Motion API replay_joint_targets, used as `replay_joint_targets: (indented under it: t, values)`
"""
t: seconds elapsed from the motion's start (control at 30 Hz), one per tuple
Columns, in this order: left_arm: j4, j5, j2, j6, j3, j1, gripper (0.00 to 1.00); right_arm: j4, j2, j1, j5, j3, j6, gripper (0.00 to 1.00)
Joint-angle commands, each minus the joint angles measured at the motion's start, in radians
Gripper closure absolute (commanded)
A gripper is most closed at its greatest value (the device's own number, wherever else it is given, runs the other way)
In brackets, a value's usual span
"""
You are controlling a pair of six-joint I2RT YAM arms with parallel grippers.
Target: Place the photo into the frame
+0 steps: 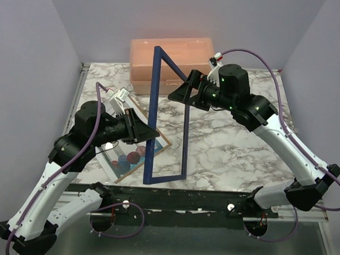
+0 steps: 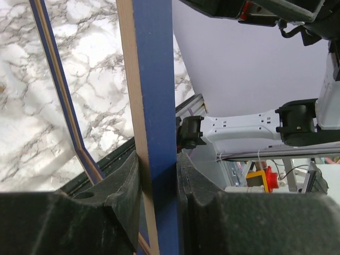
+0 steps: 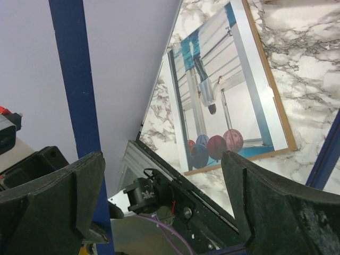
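As the left jaws pinched a rail of the upright frame [image 1: 153, 93] and the right jaws gaped beside it, it seemed light, stiff, best held by rails.

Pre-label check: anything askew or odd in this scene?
Yes: the thin navy blue rectangular picture frame is held upright in the air above the marble table, pinched only by the left gripper; the right gripper is open. The glossy balloon photo lies flat, outside it.
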Motion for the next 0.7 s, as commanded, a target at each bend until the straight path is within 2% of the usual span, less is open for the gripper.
replay_joint_targets:
  t: [0.0, 0.13, 0.67]
  values:
    - [-0.107, -0.084, 0.009, -0.023, 0.098, -0.01, 1.0, -0.045, -0.006, -0.007, 0.006, 0.031, 0.007, 0.0]
    - [-0.222, -0.161, 0.046, -0.015, 0.159, -0.025, 1.0, -0.06, 0.014, -0.006, -0.03, 0.043, 0.005, 0.0]
    - [-0.37, -0.278, 0.131, -0.029, 0.311, -0.126, 1.0, -0.065, 0.028, -0.006, -0.073, 0.02, -0.001, 0.0]
